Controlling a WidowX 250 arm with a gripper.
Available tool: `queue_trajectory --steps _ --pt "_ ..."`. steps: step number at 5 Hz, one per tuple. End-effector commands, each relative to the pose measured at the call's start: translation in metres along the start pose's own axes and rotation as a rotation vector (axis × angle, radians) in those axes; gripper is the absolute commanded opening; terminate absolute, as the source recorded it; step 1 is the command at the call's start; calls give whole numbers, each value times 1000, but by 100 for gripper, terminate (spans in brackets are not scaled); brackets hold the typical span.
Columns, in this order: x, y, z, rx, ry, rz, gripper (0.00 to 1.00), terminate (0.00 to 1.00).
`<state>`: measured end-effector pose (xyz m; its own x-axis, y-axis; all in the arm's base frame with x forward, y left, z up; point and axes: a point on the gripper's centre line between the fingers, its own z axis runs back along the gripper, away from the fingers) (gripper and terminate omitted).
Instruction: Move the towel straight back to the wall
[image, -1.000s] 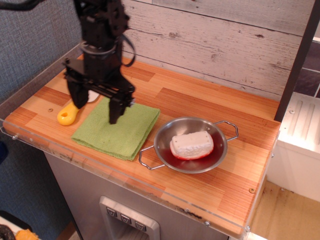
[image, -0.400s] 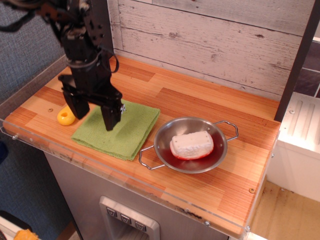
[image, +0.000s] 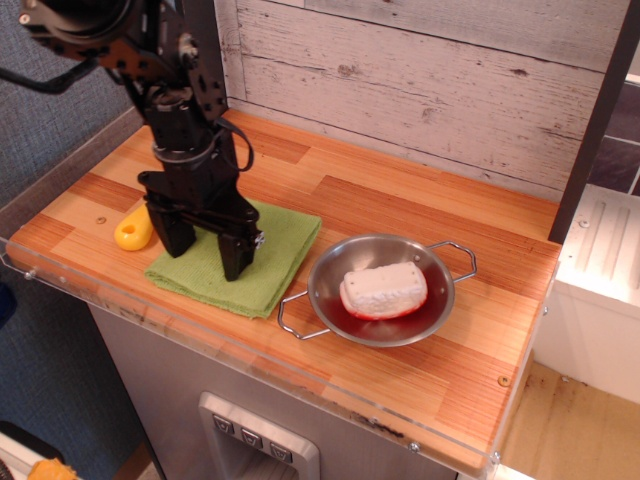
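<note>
The light green towel (image: 270, 252) lies flat on the wooden counter near its front left edge, left of the steel bowl. My black gripper (image: 205, 250) points down over the towel's front left part. Its two fingers are spread apart, one finger (image: 236, 258) on the towel's middle and the other near the towel's left edge. The tips are at or just above the cloth; I cannot tell if they touch it. The whitewashed plank wall (image: 420, 80) runs along the back of the counter, well behind the towel.
A steel bowl (image: 440, 300) with wire handles holds a white block on red, right of the towel. A yellow object (image: 132, 232) lies left of the gripper. A clear acrylic lip (image: 120, 310) edges the counter's front. A dark post (image: 590, 130) stands at back right.
The gripper has moved toward the counter's front and lower onto the towel's front left part. The arm now leans in from the upper left. The towel has not moved.
</note>
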<state>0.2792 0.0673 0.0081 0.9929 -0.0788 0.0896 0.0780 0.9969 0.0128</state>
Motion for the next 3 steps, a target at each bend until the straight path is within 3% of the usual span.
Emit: queue_trajectory --steps 1,3 --pt "44 -13 -34 107 108 -6 100 0" --pt "101 -19 -44 65 56 -29 100 0"
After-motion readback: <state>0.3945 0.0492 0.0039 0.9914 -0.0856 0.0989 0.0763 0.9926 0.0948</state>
